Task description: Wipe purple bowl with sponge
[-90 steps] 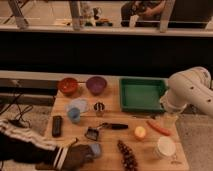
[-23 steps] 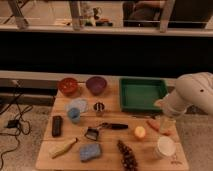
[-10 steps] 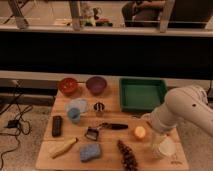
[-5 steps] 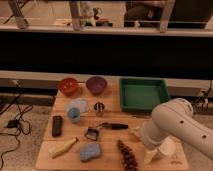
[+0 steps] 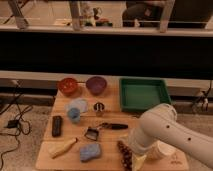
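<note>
Blue-grey sponge, near hand, not touching

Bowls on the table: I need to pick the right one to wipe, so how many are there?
2: red-orange bowl at back left, purple bowl just right of it. The arm hides the front right, where the gripper hangs low, open.

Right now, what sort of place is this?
Probably a robotics lab test station: a light wooden table laid with a round dark purple bowl, a blue-grey rectangular sponge and a green tray, the gripper low near its front edge.
</note>
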Available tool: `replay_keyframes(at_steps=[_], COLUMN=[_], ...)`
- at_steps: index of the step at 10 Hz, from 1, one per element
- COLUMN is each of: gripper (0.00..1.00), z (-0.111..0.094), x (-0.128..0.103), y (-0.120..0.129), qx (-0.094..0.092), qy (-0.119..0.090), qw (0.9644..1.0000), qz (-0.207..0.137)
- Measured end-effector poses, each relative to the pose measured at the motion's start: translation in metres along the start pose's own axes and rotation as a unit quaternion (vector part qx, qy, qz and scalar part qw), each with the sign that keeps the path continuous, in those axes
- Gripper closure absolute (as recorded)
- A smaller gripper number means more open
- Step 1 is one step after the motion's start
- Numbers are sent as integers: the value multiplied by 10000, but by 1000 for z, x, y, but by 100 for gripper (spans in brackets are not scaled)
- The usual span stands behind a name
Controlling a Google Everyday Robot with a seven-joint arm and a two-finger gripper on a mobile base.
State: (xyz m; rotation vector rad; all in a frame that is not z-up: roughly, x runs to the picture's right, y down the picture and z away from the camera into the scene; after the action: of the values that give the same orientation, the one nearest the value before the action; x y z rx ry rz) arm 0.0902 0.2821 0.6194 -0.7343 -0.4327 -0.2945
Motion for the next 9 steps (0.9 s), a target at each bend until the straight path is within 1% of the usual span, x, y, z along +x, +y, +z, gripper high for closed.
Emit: replay_keyframes(at_steps=[1, 5, 7, 8, 9], gripper=[20, 20, 20, 20, 20], z=[8, 8, 11, 21, 38], x=[-7, -6, -8, -15, -30], y=[0, 1, 2, 7, 12], qx=[-79, -73, -116, -226, -348], qy=[-21, -17, -27, -21, -23], qw=[9999, 9999, 9999, 9996, 9989], qz=[-108, -78, -121, -193, -301])
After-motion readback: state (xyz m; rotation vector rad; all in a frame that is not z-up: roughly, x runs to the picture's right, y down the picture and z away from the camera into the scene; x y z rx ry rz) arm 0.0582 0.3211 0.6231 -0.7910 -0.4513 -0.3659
